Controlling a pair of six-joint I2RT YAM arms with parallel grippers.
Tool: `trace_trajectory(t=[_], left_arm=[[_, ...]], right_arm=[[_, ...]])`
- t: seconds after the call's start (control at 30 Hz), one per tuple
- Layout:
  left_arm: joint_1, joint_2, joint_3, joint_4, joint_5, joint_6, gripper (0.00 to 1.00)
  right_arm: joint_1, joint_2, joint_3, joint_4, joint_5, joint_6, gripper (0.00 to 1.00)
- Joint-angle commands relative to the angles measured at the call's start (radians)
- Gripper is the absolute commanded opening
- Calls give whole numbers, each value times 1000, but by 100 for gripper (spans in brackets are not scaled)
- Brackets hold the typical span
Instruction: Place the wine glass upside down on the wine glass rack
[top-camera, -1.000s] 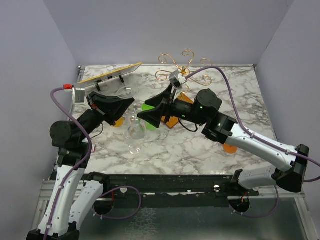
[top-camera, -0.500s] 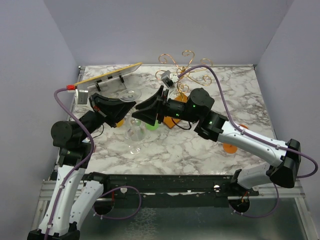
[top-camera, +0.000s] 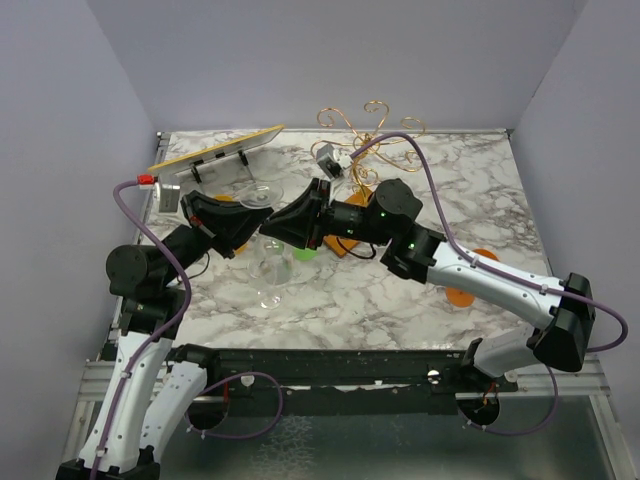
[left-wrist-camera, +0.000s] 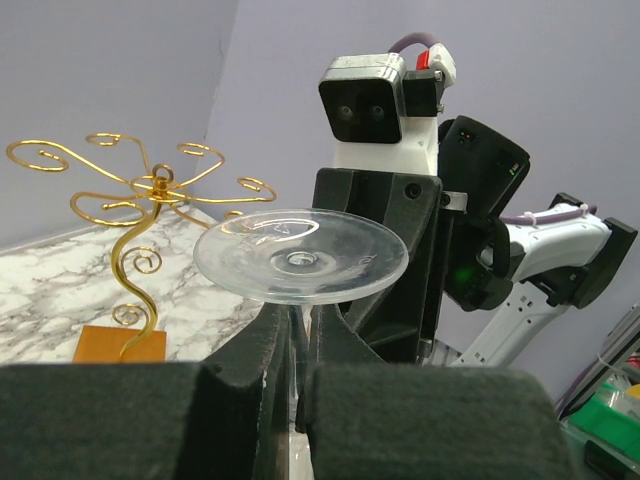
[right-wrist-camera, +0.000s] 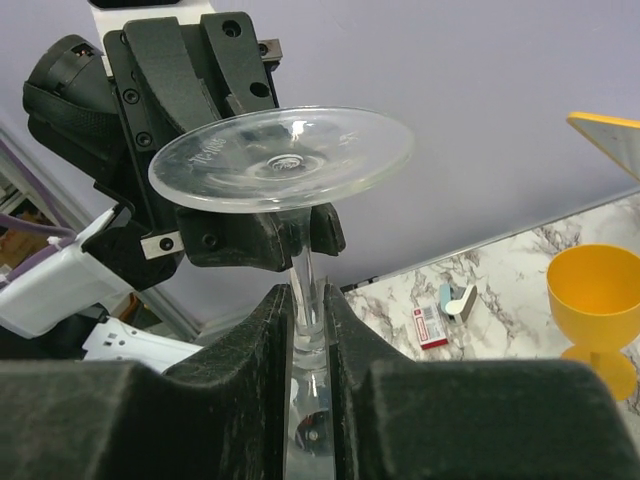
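Observation:
The clear wine glass (top-camera: 258, 190) hangs upside down over the table's left middle, foot up and bowl (top-camera: 270, 266) below. My left gripper (top-camera: 250, 208) is shut on its stem just under the foot (left-wrist-camera: 300, 255), as the left wrist view shows (left-wrist-camera: 298, 315). My right gripper (top-camera: 277, 226) faces it from the right and is shut on the same stem (right-wrist-camera: 305, 290) a little lower, with both fingers touching the glass (right-wrist-camera: 307, 296). The gold wire wine glass rack (top-camera: 365, 128) stands at the back centre on its orange-brown base (left-wrist-camera: 118, 343), behind the right arm.
A tilted yellow-edged board on legs (top-camera: 215, 150) stands at the back left. A green object (top-camera: 303, 252) lies under the right gripper. Orange pieces (top-camera: 460, 295) lie at the right. A yellow goblet (right-wrist-camera: 598, 290) and a small red-and-white box (right-wrist-camera: 432, 326) show in the right wrist view.
My right gripper has moved left up to the glass and closed its jaws on the stem. The left gripper has kept its hold and hardly moved.

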Motion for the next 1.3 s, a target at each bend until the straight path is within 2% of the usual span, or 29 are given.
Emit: trace_trajectory(t=[0.0,0.1,0.23,0.27,0.3,0.37,0.47,0.53,0.6,0.7,0.87,1.03,1.27], left_arm=[[0,-20,-11,47,-2,-5,0],[0,-23,-14,47,-8,-8,0],[0,-27,-17,47,-12,-12,0],[-1,-27,-18,45,-13,-13,4],[0,-28,-19,41,-14,-11,11],[0,-28,-22,24,-25,-8,31],[-1,-28,-26,-18,-38,8,57],[-1,-35,-6,-109,-81,54,73],[0,-54,46,-262,-146,132,85],[0,-98,91,-377,-195,202,98],[0,-128,140,-444,-238,263,99],[0,-92,165,-476,-277,261,99],[0,-33,134,-450,-286,218,99]], right_arm=[[2,20,-23,83,-52,7,18],[2,23,-25,84,-57,7,1],[2,6,-48,98,-36,4,0],[2,-2,-58,102,-21,2,1],[2,-14,-70,107,-3,-1,1],[2,-41,-99,118,53,-7,0],[2,-91,-141,114,147,-31,0],[2,-133,-167,95,204,-61,0],[2,-183,-172,-4,239,-114,1],[2,-299,-240,-65,340,-143,1],[2,-438,-328,-191,564,-225,0],[2,-496,-371,-288,780,-265,0],[1,-539,-428,-241,945,-326,0]])
